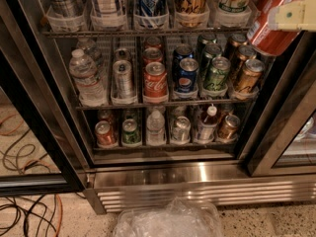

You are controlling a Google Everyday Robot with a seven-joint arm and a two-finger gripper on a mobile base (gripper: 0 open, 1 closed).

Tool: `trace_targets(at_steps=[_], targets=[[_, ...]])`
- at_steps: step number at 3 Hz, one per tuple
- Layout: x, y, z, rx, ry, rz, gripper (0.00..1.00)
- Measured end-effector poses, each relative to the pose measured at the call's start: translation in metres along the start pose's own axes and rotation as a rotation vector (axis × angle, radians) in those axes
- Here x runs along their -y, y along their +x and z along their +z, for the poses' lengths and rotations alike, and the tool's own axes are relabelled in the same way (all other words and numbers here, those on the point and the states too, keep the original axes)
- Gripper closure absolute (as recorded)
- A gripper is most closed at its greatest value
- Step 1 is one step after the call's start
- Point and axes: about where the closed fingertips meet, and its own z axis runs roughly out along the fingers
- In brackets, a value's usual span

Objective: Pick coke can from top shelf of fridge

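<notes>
My gripper [292, 18] is at the top right, close to the camera, in front of the fridge's right door frame. One beige finger [297, 13] lies across a red coke can [270, 31], which it holds tilted in the air, outside the racks. The top shelf [148, 32] is a wire rack with clear lane trays holding several tall cans, cut off by the top edge. The fridge [197, 177] stands open, with its steel base below.
The middle rack holds a water bottle [86, 78], a silver can [122, 78], another coke can [155, 81], a Pepsi can [187, 76], a green can [216, 74] and a gold-brown can [248, 76]. A plastic bag [168, 222] and cables [24, 212] lie on the floor.
</notes>
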Motion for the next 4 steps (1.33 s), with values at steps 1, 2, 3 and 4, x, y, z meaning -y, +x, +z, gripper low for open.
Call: trace_targets(at_steps=[1, 2, 3, 4], targets=[[-0.01, 0.006, 0.008, -0.023, -0.033, -0.013, 1.0], [-0.042, 0.018, 0.014, -0.092, -0.138, -0.056, 1.0], [-0.103, 0.048, 0.0, -0.242, -0.318, -0.139, 1.0], [-0.122, 0.085, -0.005, -0.378, -0.376, -0.15, 1.0]])
